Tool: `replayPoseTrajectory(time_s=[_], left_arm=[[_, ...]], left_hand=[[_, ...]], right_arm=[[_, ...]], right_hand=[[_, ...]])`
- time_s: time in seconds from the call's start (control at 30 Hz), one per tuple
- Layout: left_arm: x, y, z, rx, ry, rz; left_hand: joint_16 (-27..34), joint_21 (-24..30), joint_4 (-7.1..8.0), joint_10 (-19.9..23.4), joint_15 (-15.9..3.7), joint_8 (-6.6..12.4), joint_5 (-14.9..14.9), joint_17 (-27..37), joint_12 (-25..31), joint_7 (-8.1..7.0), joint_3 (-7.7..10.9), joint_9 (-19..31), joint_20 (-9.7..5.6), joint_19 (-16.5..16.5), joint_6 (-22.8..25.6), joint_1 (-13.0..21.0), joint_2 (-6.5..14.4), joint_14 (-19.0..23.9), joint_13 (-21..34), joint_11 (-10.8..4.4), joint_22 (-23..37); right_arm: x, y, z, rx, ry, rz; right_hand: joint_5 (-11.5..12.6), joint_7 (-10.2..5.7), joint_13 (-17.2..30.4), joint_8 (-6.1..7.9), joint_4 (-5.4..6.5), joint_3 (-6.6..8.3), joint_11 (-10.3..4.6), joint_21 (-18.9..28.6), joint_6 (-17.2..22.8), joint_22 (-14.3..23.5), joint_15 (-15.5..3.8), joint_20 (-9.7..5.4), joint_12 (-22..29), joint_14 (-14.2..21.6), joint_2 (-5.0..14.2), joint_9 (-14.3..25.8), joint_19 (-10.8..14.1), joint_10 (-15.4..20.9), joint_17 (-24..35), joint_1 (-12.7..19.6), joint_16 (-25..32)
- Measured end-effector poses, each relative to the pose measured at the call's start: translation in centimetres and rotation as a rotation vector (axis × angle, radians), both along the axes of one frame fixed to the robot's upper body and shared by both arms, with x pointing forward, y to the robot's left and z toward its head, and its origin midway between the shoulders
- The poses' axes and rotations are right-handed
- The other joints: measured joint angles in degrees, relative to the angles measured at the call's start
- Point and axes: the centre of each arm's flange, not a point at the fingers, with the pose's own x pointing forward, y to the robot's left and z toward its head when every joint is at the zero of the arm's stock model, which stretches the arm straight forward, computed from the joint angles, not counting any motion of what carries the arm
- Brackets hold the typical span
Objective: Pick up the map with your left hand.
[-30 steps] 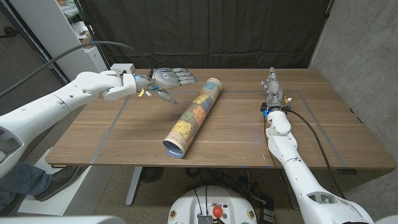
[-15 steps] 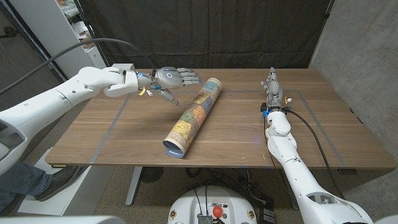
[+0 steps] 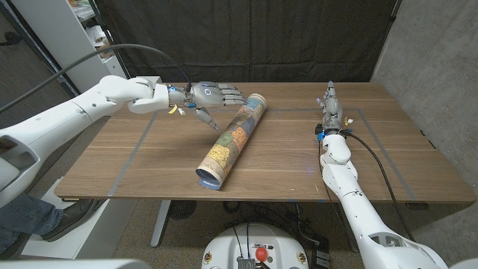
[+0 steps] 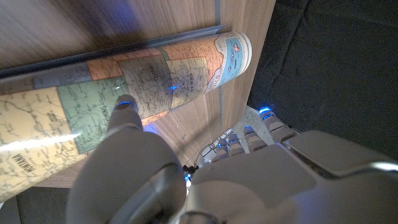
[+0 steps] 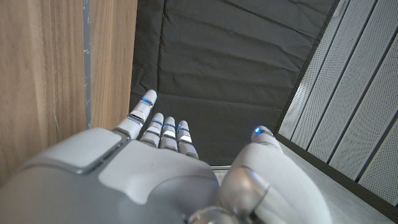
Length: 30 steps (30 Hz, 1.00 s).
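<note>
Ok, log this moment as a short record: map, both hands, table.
map: rolled, lying on the table, running from the near edge toward the far side
left hand: open, fingers spread, beside the map's far end, not gripping it
right hand: open, holds nothing, at the table's right side, apart from the map
table: wooden, taped lines on it

Wooden bench [image 3: 284, 161] carried grey taped lines [image 3: 138, 146]. Black curtain [image 3: 254, 37] hung behind. Grey concrete wall [image 3: 433, 67] stood beside bench, white cabinet [image 3: 56, 33] opposite.
</note>
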Motion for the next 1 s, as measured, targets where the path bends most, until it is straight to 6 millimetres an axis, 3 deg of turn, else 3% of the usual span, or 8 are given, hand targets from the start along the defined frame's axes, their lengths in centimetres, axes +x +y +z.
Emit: replayPoseTrajectory(time_s=[1.0], left_arm=[[-0.1, -1.9, 0.1, 0.146, -0.034, 0.028]], left_hand=[[0.0, -1.67, -0.23, 0.11, 0.01, 0.44, 0.0, 0.0, 0.0, 0.0, -2.92, 0.0, -0.02, 0.61, 0.0, 0.47, 0.46, 0.0, -0.01, -0.1, 0.0]], right_arm=[[-0.8, -1.2, -0.4, 0.077, -0.016, -0.025]], right_hand=[[0.0, 0.0, 0.0, 0.0, -0.07, -0.41, 0.0, -0.66, 0.0, 0.0, 0.04, 0.21, 0.0, 0.04, 0.0, 0.0, 0.21, 0.0, 0.0, 0.0, 0.0]])
